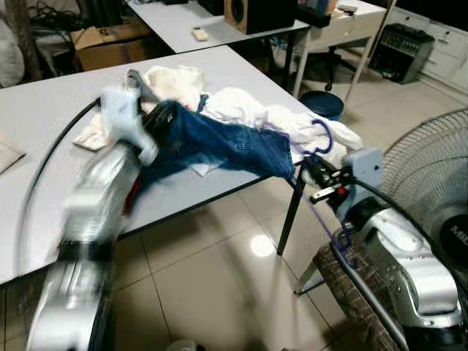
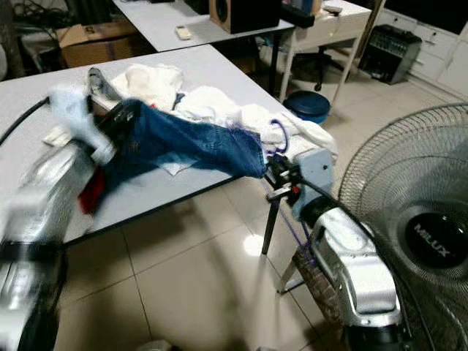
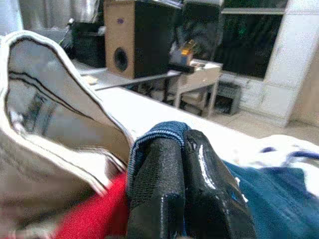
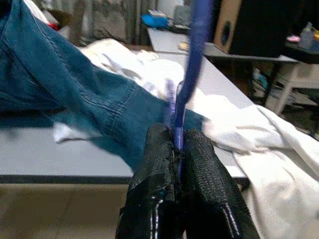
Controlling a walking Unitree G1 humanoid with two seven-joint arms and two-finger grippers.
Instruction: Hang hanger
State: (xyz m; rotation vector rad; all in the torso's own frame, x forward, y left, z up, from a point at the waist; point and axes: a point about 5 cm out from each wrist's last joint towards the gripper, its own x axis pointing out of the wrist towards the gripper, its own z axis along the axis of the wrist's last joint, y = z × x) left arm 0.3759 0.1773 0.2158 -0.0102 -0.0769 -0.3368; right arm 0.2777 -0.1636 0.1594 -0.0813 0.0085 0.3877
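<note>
- We are pinching the hanger (image 4: 192,55) with the right gripper (image 4: 178,144): its two black fingers (image 4: 154,164) are pressed together on the thin purple stem, which is rising straight out from between the pads.
- We are clamping the left gripper (image 3: 182,144) on a fold of the blue jeans (image 1: 219,142), fingers together with the denim edge wrapping over their tips.
- Moving outward, the hanger is sitting at the near corner of the grey table (image 1: 44,124); its curved hook (image 1: 324,135) is standing above the right gripper, against the white cloths (image 1: 241,106), and a purple part is trailing down below the gripper.
- The jeans are stretching between the two grippers, from the blurred left arm across to the corner by the hanger. We cannot tell whether they are already threaded onto it.
- We are judging the hanger as light, stiff and smooth, so a thin stem like this may be twisting in the pads; a hold close to the hook's base looks steadiest.
- The denim, soft and fairly heavy, will probably be dragging the hanger down on one side.
- A standing fan (image 2: 417,219) is close on our right, near the right arm's path.
</note>
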